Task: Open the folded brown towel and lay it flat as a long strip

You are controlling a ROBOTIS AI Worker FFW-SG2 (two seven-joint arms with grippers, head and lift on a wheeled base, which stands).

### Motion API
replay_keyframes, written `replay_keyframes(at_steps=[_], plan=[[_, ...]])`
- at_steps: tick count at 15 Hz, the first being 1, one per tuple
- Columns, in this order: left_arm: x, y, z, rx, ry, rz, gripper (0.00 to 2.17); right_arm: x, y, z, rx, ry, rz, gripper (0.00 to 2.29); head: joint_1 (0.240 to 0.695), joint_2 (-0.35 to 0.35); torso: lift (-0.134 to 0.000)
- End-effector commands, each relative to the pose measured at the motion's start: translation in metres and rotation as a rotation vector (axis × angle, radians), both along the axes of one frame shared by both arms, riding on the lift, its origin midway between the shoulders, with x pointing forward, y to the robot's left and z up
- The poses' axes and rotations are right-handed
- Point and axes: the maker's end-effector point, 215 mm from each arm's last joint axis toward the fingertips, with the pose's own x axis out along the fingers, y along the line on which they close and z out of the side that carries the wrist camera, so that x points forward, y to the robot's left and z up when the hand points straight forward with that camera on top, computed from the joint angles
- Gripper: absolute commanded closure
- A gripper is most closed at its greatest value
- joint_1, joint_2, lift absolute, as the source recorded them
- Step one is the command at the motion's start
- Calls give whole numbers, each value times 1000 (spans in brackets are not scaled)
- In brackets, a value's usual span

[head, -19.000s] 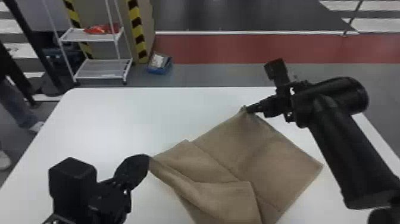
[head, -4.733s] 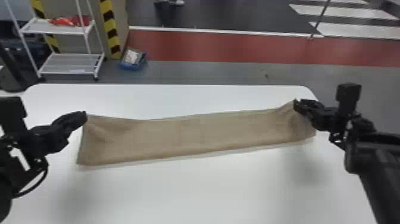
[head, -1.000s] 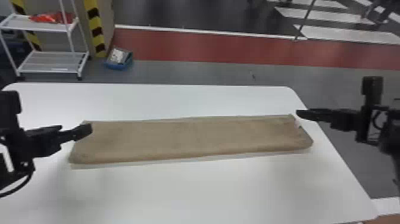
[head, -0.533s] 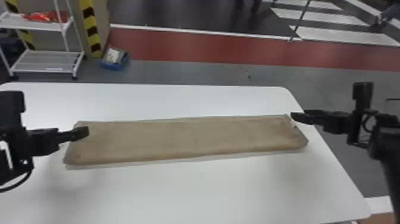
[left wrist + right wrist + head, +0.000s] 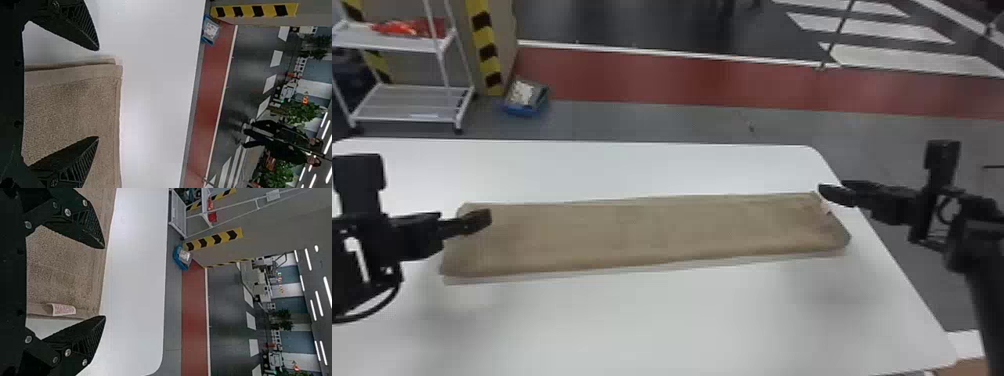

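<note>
The brown towel [image 5: 642, 232] lies flat on the white table [image 5: 657, 320] as a long strip, running from left to right. The left gripper [image 5: 477, 221] is positioned at the towel's left end, fingers wide apart and empty. The right gripper [image 5: 838, 194] is positioned at the right end, fingers likewise spread, nothing between them gripped. A small printed label [image 5: 64, 309] is located at the right end's hem
</note>
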Motion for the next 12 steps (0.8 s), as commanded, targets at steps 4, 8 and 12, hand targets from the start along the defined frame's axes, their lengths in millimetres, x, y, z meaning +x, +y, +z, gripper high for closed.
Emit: replay_keyframes(at_steps=[4, 8, 12], plan=[[-7, -6, -2, -8, -19, -1, 87, 1, 16, -3, 6, -43, 1, 178, 695, -179, -123], [-8, -8, -1, -8, -23, -4, 87, -2, 15, -6, 3, -41, -1, 174, 695, -177, -123], [-6, -11, 10, -12, -79, 2, 87, -10, 25, -5, 5, -70, -9, 130, 695, -182, -123]])
